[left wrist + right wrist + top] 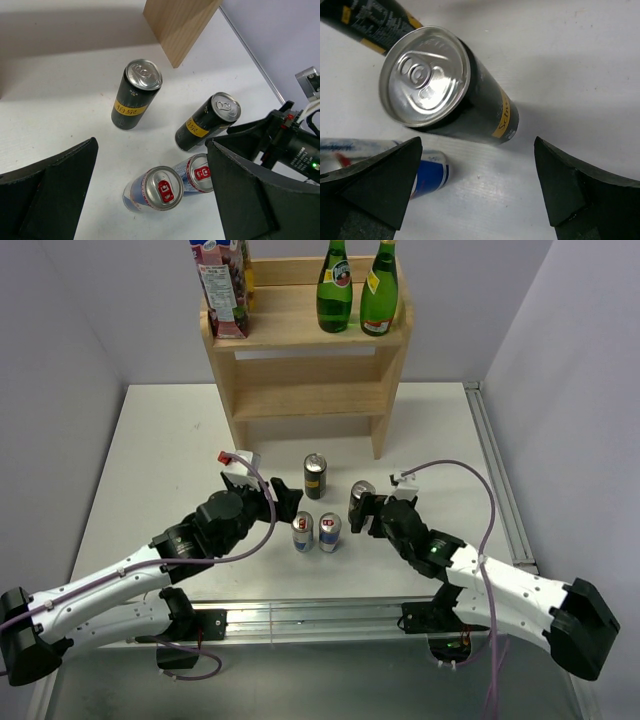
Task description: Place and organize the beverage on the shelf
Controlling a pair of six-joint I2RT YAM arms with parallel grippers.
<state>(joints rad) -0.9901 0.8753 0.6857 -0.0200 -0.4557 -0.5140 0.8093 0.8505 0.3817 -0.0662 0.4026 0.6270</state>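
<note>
White links (110,590), black joints (225,515), purple cables (452,462); the fingers (45,190) look matte black, perhaps plastic.
</note>
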